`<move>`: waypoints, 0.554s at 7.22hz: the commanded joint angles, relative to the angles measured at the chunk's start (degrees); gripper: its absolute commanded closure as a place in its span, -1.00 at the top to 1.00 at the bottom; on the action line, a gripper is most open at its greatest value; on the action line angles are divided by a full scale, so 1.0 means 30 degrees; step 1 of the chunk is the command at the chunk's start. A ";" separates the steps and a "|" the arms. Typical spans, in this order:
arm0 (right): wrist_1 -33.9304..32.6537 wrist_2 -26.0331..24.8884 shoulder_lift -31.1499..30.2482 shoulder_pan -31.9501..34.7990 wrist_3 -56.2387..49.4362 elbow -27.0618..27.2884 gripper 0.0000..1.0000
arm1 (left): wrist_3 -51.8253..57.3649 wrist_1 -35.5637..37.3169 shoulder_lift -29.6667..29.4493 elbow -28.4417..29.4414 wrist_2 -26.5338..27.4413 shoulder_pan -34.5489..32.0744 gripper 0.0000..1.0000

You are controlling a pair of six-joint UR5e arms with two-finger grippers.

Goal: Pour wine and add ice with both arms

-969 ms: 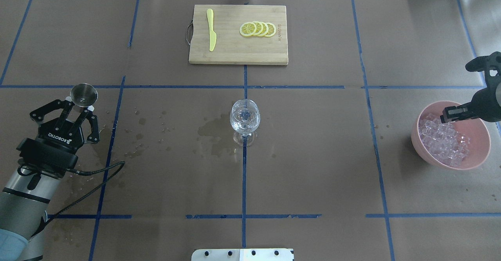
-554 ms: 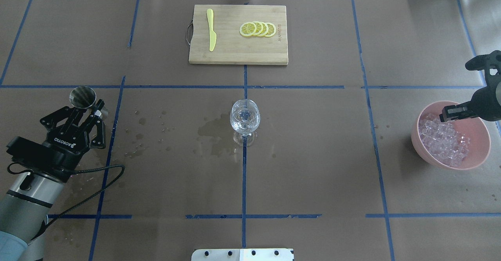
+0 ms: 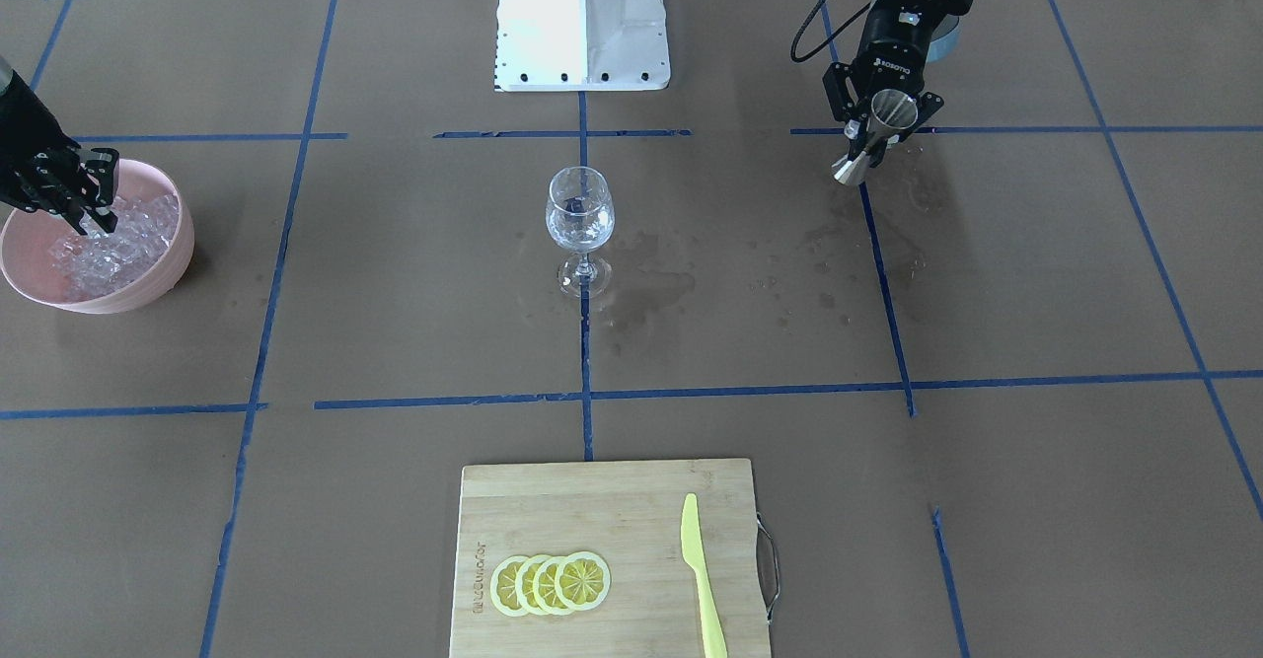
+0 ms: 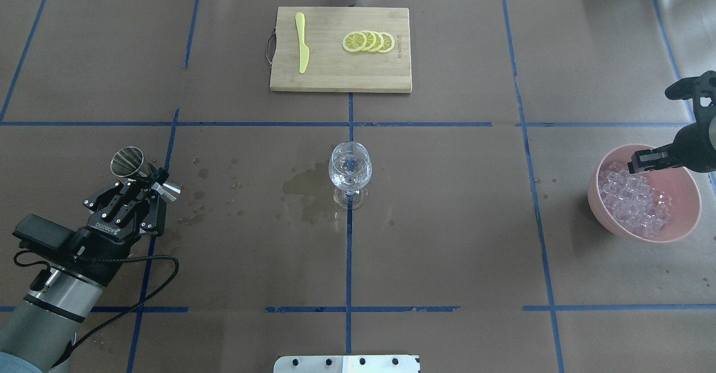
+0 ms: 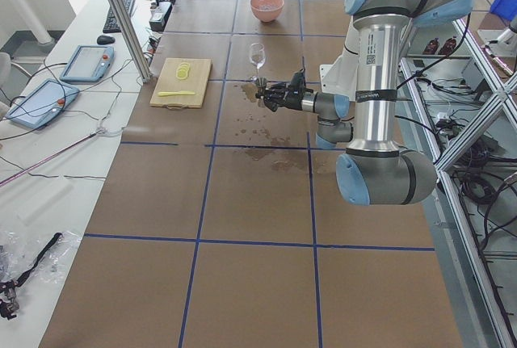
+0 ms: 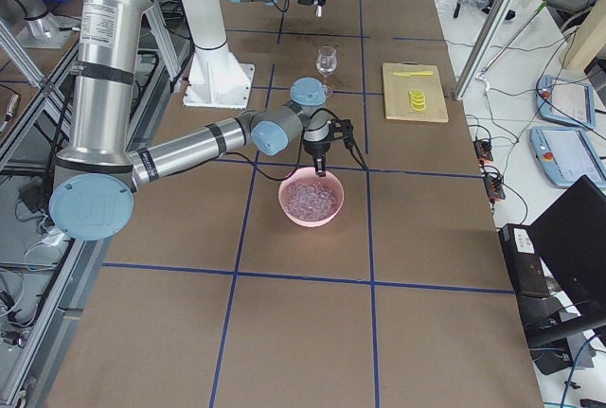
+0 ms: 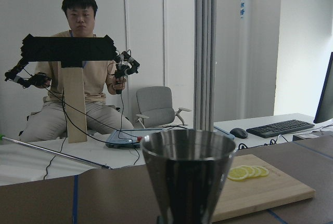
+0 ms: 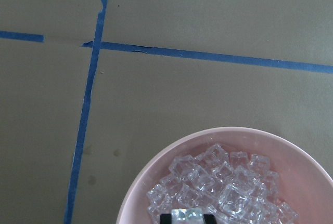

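Ice cubes (image 4: pixel 635 199), small, clear, whitish, heap in the round pink bowl (image 4: pixel 679 230), three o'clock from the clear stemmed glass (image 4: pixel 350 166); right gripper (image 4: pixel 636 166) pinches one. Left gripper (image 4: pixel 146 177) (nine o'clock) clamps a steel jigger (image 4: pixel 127 161) above wet-stained, blue-taped brown paper (image 4: pixel 447 222).

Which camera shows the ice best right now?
The right wrist-mounted view: the ice fills the frame's bottom, single cubes distinct in the pink bowl, one held by the right end effector. Overhead, front-facing and exterior right show only a small heap; exterior left, barely a speck; the left wrist, none.
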 commanded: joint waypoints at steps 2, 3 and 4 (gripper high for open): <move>-0.0004 -0.0016 -0.0023 0.0010 0.0000 0.0004 -1.00 | -0.4012 0.0032 0.0047 0.0273 0.0148 0.0596 -1.00; -0.0004 -0.0046 0.0006 0.0010 0.0000 0.0033 -1.00 | -0.4073 0.0207 0.0134 0.0392 0.0265 0.0597 -1.00; -0.0004 -0.0046 0.0007 0.0010 0.0000 0.0033 -1.00 | -0.4074 0.0296 0.0164 0.0770 0.1079 0.0597 -1.00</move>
